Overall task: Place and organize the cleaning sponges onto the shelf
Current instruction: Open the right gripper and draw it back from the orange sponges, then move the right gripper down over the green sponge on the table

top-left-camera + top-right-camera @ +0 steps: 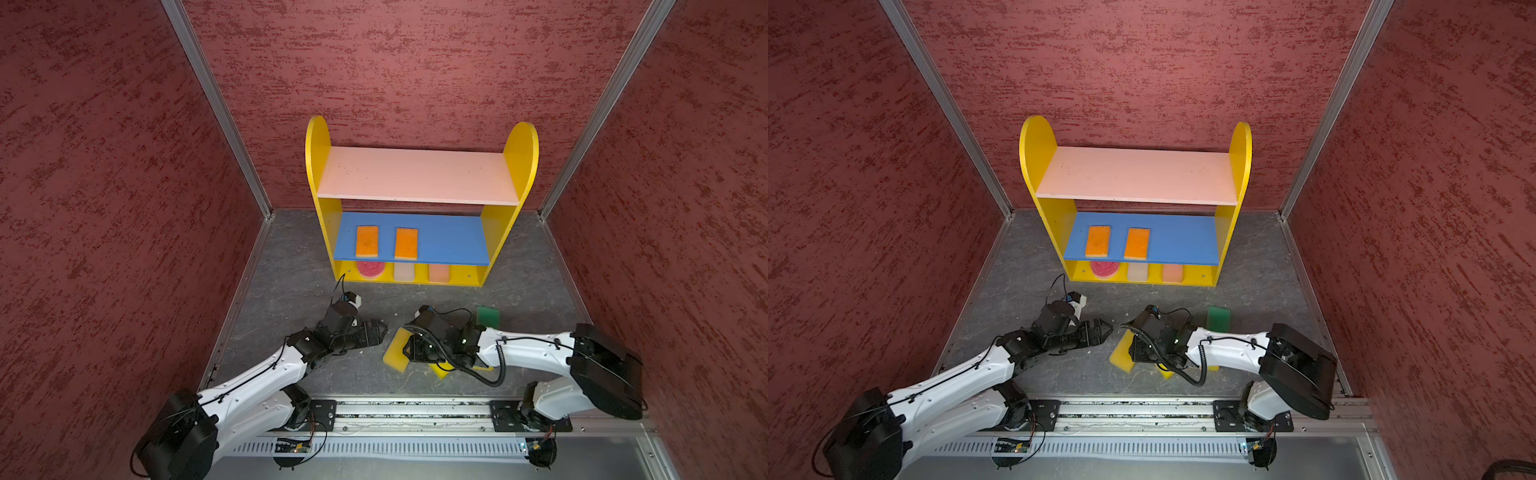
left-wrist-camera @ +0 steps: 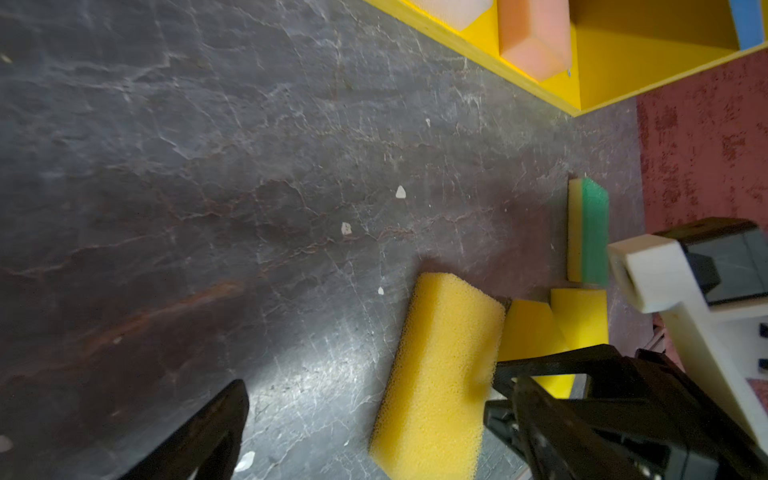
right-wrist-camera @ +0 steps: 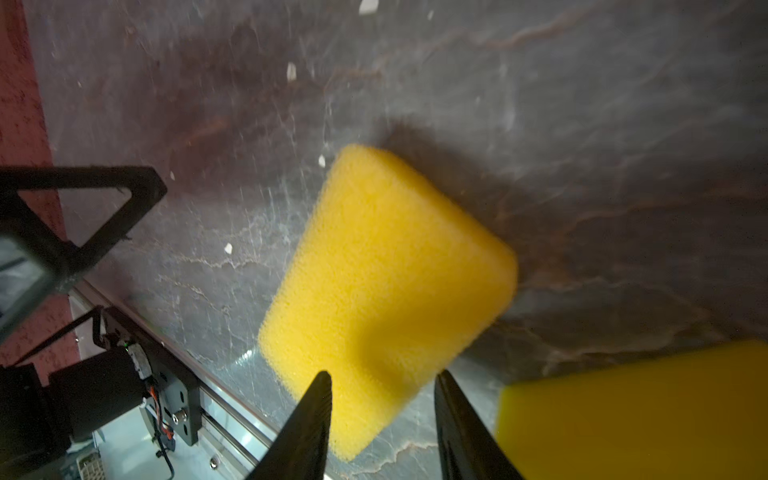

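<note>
As the half-spread right hand (image 3: 382,374) straddled an edge of the yellow sponge (image 3: 386,257), grip unclear, squarer centring before closing seemed wise.

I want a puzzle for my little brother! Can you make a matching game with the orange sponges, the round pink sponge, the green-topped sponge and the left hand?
Things:
1 orange sponges
2 round pink sponge
3 green-topped sponge
4 left hand

Places or states:
A on the floor
B open wide
C on the blue board
D on the yellow base

Pairs: 1-C, 2-D, 3-A, 4-B
</note>
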Robot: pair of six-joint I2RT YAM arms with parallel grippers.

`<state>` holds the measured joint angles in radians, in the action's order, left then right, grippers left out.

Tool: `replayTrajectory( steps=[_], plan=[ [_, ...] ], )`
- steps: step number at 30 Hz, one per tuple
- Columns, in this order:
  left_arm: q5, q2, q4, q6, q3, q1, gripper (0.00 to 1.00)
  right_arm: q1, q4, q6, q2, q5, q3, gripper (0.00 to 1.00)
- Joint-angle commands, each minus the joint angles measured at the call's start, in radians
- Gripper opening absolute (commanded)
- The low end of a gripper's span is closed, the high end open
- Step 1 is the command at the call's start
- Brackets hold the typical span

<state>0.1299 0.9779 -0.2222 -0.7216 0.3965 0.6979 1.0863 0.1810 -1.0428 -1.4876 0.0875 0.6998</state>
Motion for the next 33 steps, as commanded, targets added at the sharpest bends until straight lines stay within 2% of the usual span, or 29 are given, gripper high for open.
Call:
replayTrajectory(
  steps=[1, 5, 9, 15, 19, 24, 26, 29, 33],
  plan=[
    [-0.032, 0.041, 0.053, -0.001, 0.017, 0.036, 0.99, 0.024, -0.053, -0.06, -0.022, 0.016, 0.009, 0.44],
    [-0.029, 0.103, 0.103, -0.01, 0.013, 0.051, 0.99, 0.026, -0.098, -0.095, -0.028, 0.007, -0.017, 0.46],
    [-0.013, 0.167, 0.142, -0.009, 0.031, 0.059, 0.97, 0.023, -0.071, -0.115, -0.012, -0.049, -0.017, 0.49],
    [0.022, 0.222, 0.179, -0.001, 0.045, 0.067, 0.86, -0.021, -0.127, -0.136, 0.029, -0.089, -0.065, 0.48],
    [0.025, 0.232, 0.172, 0.011, 0.056, 0.067, 0.85, -0.053, -0.188, -0.095, 0.003, -0.09, -0.045, 0.48],
    [0.023, 0.24, 0.167, 0.014, 0.071, 0.066, 0.85, -0.075, -0.221, -0.003, -0.108, -0.053, 0.098, 0.47],
    [0.016, 0.236, 0.153, 0.016, 0.085, 0.065, 0.86, -0.075, -0.196, 0.034, -0.15, -0.037, 0.175, 0.47],
    [-0.019, 0.212, 0.107, 0.027, 0.115, 0.062, 0.86, -0.079, -0.101, 0.067, -0.147, -0.077, 0.236, 0.47],
    [-0.074, 0.166, 0.036, 0.058, 0.159, 0.057, 0.87, -0.132, 0.023, 0.042, -0.021, -0.142, 0.164, 0.47]
  ],
)
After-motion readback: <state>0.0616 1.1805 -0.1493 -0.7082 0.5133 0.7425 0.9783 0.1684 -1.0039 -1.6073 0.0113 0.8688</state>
